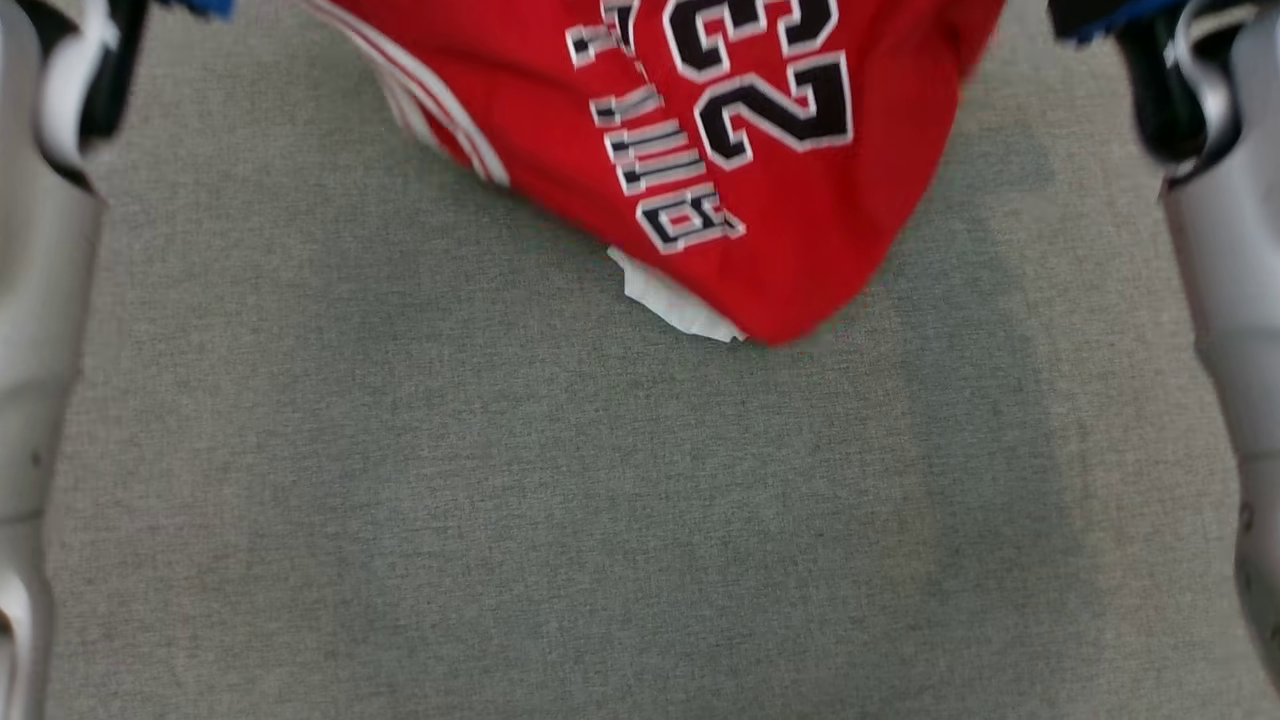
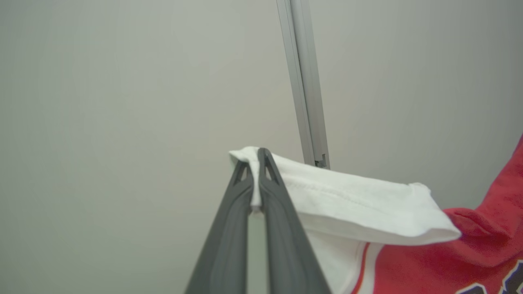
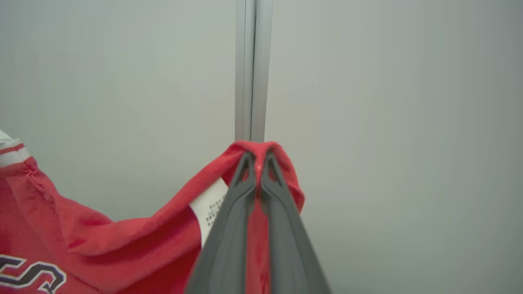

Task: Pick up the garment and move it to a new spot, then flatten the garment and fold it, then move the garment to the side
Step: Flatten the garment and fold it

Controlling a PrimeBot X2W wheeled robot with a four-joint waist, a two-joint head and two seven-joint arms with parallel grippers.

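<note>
Jaws of left gripper and right gripper pinched tight on garment, aluminium post behind, cloth red, black numbers, white trim.

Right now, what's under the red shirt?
Gray table, shadowed. The shirt hangs from the left claw and right claw. The patch straight below it is covered, so I can't tell what's there.

A red fabric jersey garment with black, white-edged numbers and letters sags to a blurred point, a white fabric patch at its tip. Grey woven table cloth spreads below the garment. A pale silver left forearm and a pale silver right forearm flank it.
</note>
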